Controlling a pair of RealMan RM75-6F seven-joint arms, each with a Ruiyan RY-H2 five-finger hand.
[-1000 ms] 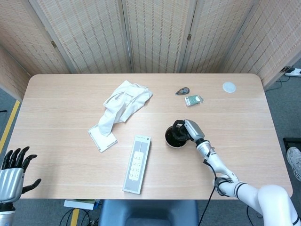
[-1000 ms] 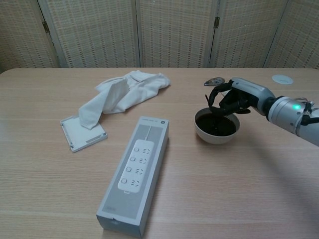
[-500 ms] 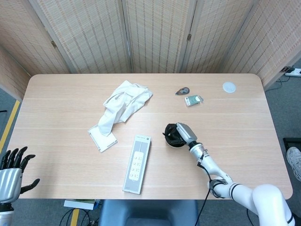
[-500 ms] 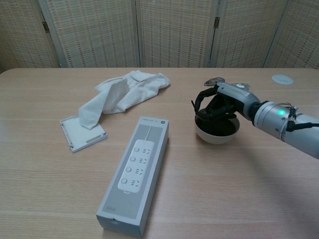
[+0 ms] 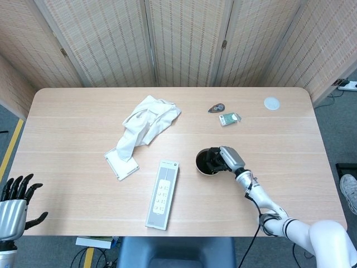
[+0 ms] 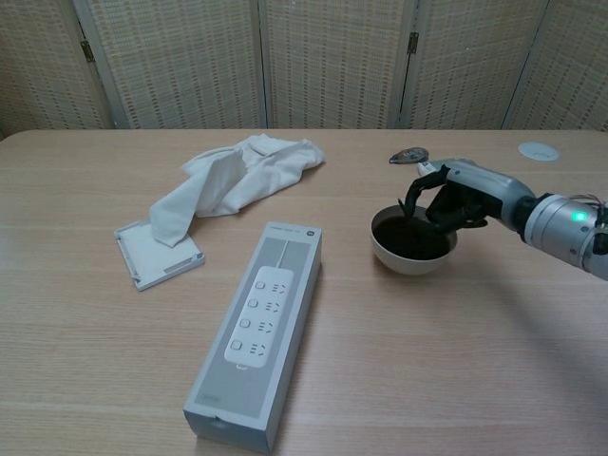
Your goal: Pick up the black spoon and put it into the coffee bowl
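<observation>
While poised over the coffee bowl [image 6: 412, 244], right hand [image 6: 454, 198] hangs with dark fingers [image 6: 415, 195] curled down toward the far-right part of the rim; cannot tell if pinching anything. Black spoon not separable from the dark fingers and dark bowl contents in either view, so location unconfirmed: somewhere at the hand/bowl, if visible at all. Bowl white outside, dark inside, sitting right of centre on the table [image 5: 78, 184]. In head view, same hand [image 5: 226, 158] covering the bowl's [image 5: 204, 162] right side.

Left hand [image 5: 15, 198] at bottom-left corner of head view, off the table edge, fingers spread, holding nothing.

Elsewhere: grey power-strip box [image 6: 258, 327] lying lengthwise left of the bowl, near front edge. White cloth [image 6: 237, 182] bunched at rear left, trailing onto a small white tray [image 6: 157, 255]. Small dark tape dispenser [image 5: 216, 107] and a green-labelled packet [image 5: 229, 118] behind the bowl. White round disc [image 5: 271, 103] at far right rear.
</observation>
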